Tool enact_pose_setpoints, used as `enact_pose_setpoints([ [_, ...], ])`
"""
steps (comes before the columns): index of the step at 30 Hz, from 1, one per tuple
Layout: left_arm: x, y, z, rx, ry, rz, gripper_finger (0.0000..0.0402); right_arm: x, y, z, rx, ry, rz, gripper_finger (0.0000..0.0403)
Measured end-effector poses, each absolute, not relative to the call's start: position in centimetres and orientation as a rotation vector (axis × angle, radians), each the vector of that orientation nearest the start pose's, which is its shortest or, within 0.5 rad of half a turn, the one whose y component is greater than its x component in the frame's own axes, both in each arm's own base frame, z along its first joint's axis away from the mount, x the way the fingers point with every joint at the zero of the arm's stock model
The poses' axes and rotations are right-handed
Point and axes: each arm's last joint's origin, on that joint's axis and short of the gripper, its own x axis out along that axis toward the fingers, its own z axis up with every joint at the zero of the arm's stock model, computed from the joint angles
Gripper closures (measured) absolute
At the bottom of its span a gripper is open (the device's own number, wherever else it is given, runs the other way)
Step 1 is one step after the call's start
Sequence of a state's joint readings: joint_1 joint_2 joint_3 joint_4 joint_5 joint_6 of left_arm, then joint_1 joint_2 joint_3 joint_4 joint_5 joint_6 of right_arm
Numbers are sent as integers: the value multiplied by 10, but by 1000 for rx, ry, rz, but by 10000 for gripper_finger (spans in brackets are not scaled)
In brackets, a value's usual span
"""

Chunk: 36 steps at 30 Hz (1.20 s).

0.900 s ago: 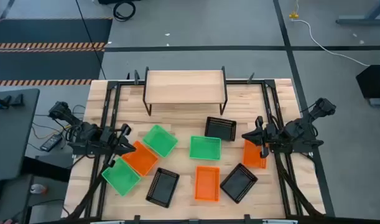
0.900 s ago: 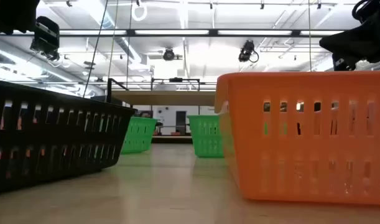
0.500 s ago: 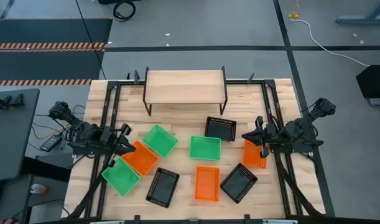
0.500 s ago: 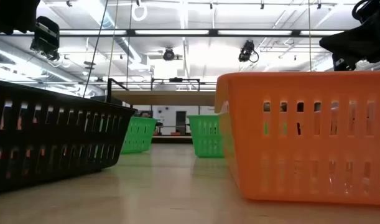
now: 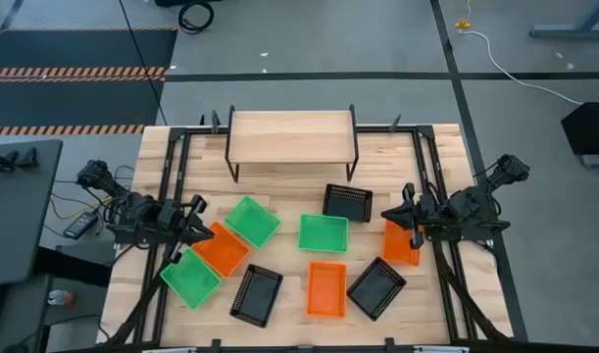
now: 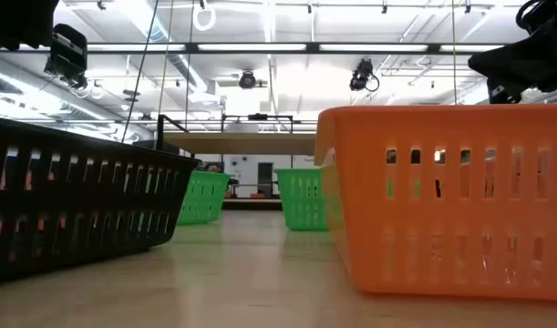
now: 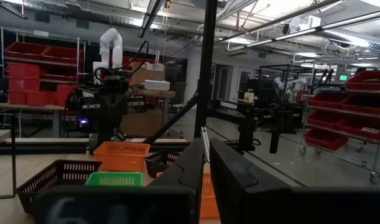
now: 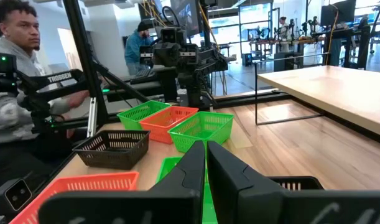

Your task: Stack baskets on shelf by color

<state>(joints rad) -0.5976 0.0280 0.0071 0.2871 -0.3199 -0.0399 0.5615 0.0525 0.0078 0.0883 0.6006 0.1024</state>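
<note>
Two dark arms reach inward over the table from opposite sides, wrists level. The left gripper (image 5: pixel 198 224) sits at the table's left side, fingers (image 7: pixel 193 168) pressed nearly together. The right gripper (image 5: pixel 405 209) sits at the right side, its fingers (image 8: pixel 193 163) closed, pointing toward its counterpart.

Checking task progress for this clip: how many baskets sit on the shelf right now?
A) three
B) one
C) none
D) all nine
C: in the high view the shelf top is bare wood, and all nine baskets, such as the green basket, lie on the table in front of it.
</note>
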Motion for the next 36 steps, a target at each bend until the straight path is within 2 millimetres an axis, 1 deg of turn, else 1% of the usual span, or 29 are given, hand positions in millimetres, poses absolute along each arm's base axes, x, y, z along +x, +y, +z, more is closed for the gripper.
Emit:
enact_pose_setpoints([
  [5,83,-45,191,-157,-234,-281,373,89,37,170,126,-38,-37,378],
  [13,83,-45,191,-157,-233,-281,366,89,37,170,126,-38,-37,378],
  [21,83,-45,191,-157,-234,-281,373,89,37,170,126,-39,-37,378],
  [29,83,-45,191,-158,-234,-281,366,89,37,170,126,-38,-37,378],
  [36,83,-45,191,-158,-234,-281,373,89,37,170,127,-39,-37,378],
])
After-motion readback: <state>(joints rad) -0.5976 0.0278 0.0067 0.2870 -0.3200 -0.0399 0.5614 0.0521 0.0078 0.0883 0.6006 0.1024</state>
